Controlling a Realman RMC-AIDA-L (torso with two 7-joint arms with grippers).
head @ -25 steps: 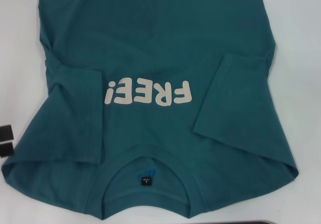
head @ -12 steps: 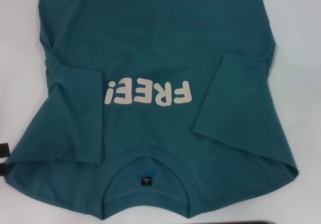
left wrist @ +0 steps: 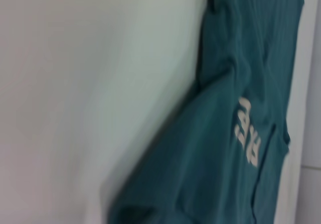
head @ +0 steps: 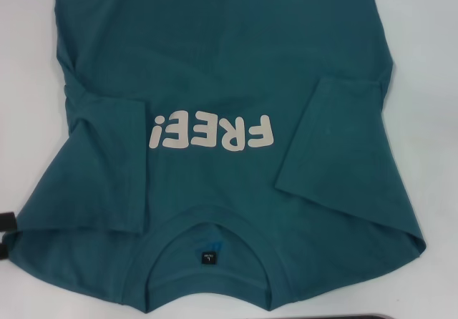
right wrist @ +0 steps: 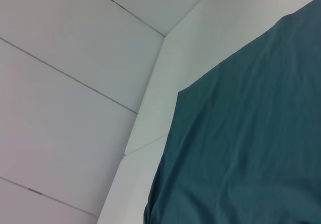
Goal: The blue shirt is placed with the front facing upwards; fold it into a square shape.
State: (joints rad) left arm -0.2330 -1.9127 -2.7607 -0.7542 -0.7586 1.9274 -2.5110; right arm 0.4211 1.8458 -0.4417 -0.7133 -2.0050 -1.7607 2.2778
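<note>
On my head feed the blue shirt (head: 222,83) lies flat on the white table (head: 429,61), front up, and it fills most of what I see. Its collar (head: 207,262) sits at the edge nearest the robot, with the small dark neck label (head: 206,257) inside it. Past the collar, on the chest, the pale "FREE" lettering (head: 211,133) reads upside down from where I sit. Both short sleeves are folded in over the body: the one on the robot's right (head: 329,144) lies slanted beside the lettering, and the one on the robot's left (head: 107,162) lies on the other side of it.

The left gripper (head: 6,222) shows only as a dark sliver at the frame border, just beside the shirt's left shoulder corner (too little of it for me to tell whether its fingers are apart or together). The left wrist camera looks along the shirt's side, with bare table next to it. I see no right gripper anywhere; its wrist camera shows a shirt edge on the table, with pale floor tiles (right wrist: 65,108) beyond.
</note>
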